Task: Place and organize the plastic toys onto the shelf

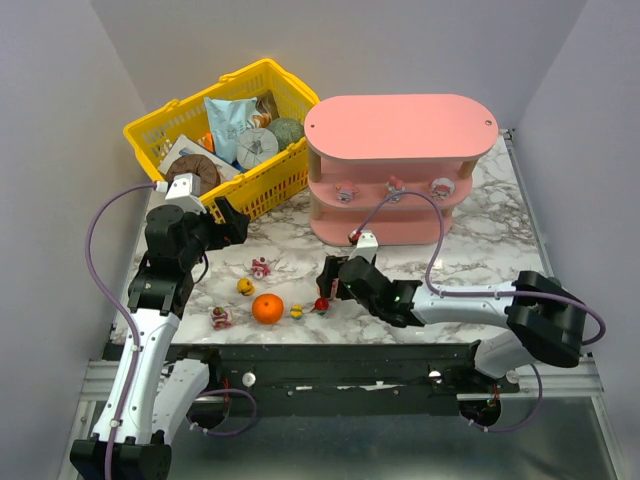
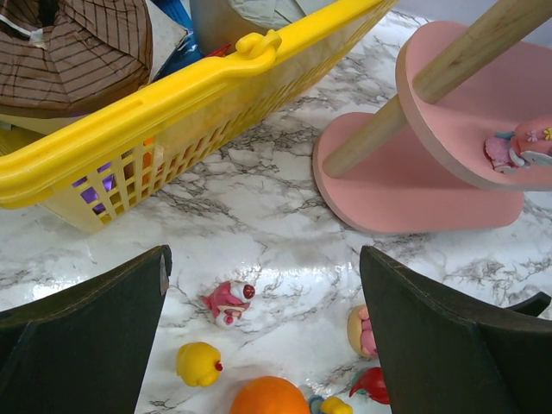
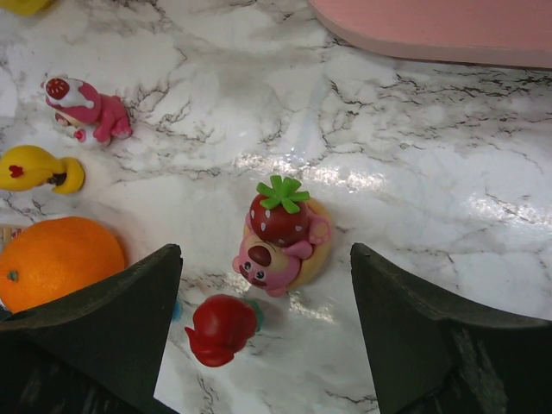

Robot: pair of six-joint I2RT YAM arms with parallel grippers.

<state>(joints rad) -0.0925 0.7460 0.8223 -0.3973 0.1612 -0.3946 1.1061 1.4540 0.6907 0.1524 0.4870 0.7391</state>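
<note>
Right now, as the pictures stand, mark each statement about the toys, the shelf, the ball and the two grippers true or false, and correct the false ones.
1. The right gripper hangs open over the pink bear figurine with a strawberry on top. True.
2. The plain orange ball lies inside the yellow plastic mesh basket. False: it lies on the marble table, outside the basket.
3. Three small figurines stand on the middle tier of the pink oval-boarded shelf. True.
4. The left gripper is shut on the small yellow plastic figurine. False: it is open and holds nothing; that figurine lies on the table.
</note>
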